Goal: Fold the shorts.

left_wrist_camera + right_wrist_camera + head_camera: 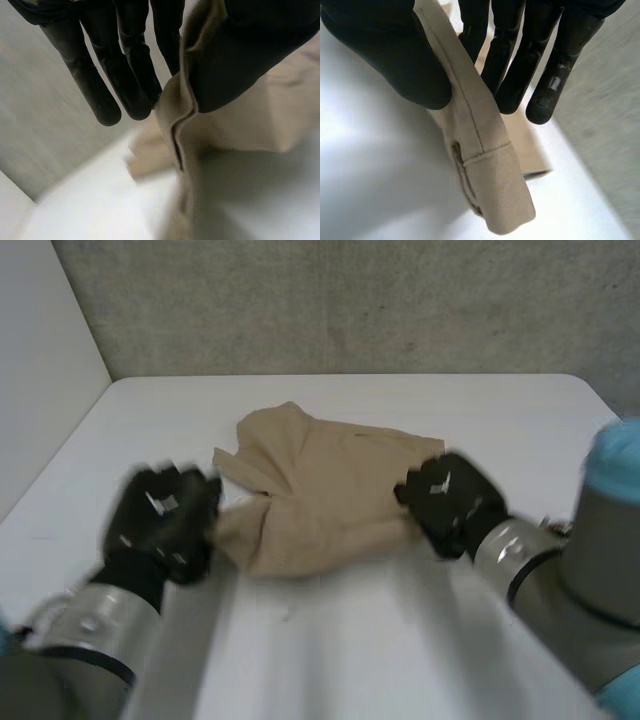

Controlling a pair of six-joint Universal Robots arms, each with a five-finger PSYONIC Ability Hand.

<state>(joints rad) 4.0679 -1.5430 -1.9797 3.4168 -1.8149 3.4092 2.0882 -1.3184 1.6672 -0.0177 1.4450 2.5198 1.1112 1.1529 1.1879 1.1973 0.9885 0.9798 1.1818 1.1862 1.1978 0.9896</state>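
Observation:
Tan shorts [320, 490] lie crumpled in the middle of the white table [400, 640]. My left hand [165, 520] is at their near left edge; in the left wrist view its thumb [235, 55] and fingers [130, 65] pinch a seamed edge of the shorts [182, 120]. At the near right edge my right hand [450, 500] grips too; in the right wrist view the thumb [385, 50] and fingers [520, 60] pinch a hemmed fold of the shorts [485, 170], which hangs below them.
A grey wall [350, 300] stands behind the table, and a pale side panel [40, 370] closes its left. The table's far edge [350, 377] lies beyond the shorts.

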